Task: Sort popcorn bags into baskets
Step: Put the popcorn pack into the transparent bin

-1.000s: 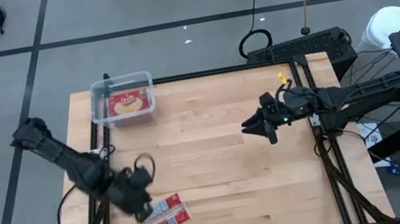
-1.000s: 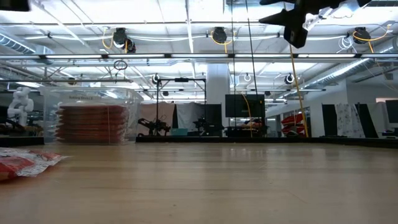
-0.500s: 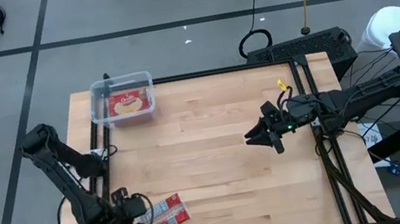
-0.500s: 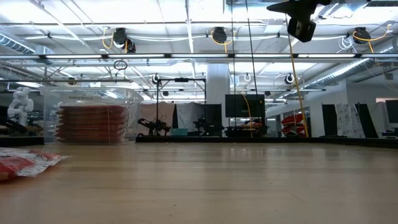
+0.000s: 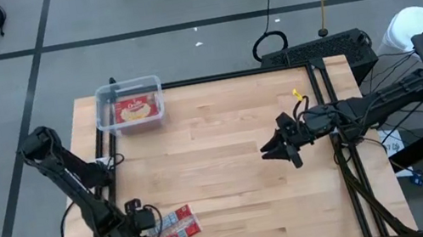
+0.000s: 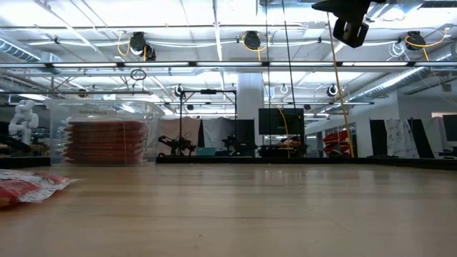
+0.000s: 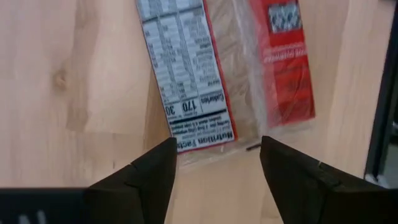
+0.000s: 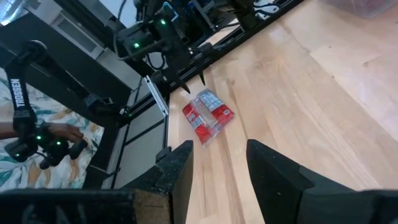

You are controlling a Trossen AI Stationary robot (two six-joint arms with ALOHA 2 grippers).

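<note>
Left gripper (image 5: 145,224) is hovering half-open, empty, beside the flat red-and-white popcorn bag (image 5: 176,229); right gripper (image 5: 278,147) is waiting half-open, empty.

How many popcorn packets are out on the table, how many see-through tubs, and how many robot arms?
Flat red and silvery popcorn packets loose on the table: 1
Clear plastic rectangular tubs, holding a stack of red packets I cannot count: 1
Dark robot arms, left gripper and right gripper: 2
Total: 4
</note>
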